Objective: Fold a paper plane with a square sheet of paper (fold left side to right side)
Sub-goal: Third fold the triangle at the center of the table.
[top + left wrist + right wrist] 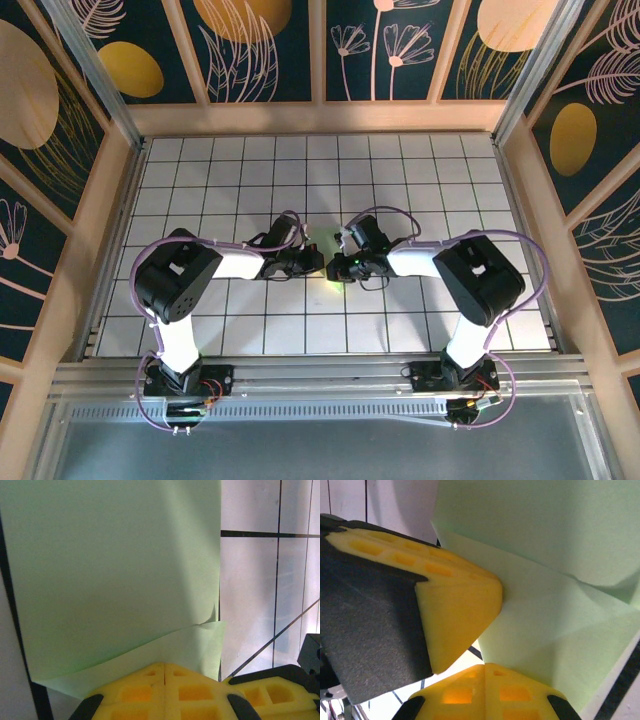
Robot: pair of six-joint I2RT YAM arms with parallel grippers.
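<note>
Left end effector (pixel 165 674) closed, tips against folded edge of pale green paper sheet (pixel 110 570). Right end effector (pixel 485 670) closed, tips at same sheet; pinch unclear. White gridded counter (pixel 250 580) beneath.

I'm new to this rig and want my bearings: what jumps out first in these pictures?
Two black-and-white arms meet tip to tip at the middle of the white grid table. Right in front of the left gripper, shut, lies the pale green sheet of paper with a crease across it; the right gripper, also shut, sits right at the same paper.
</note>
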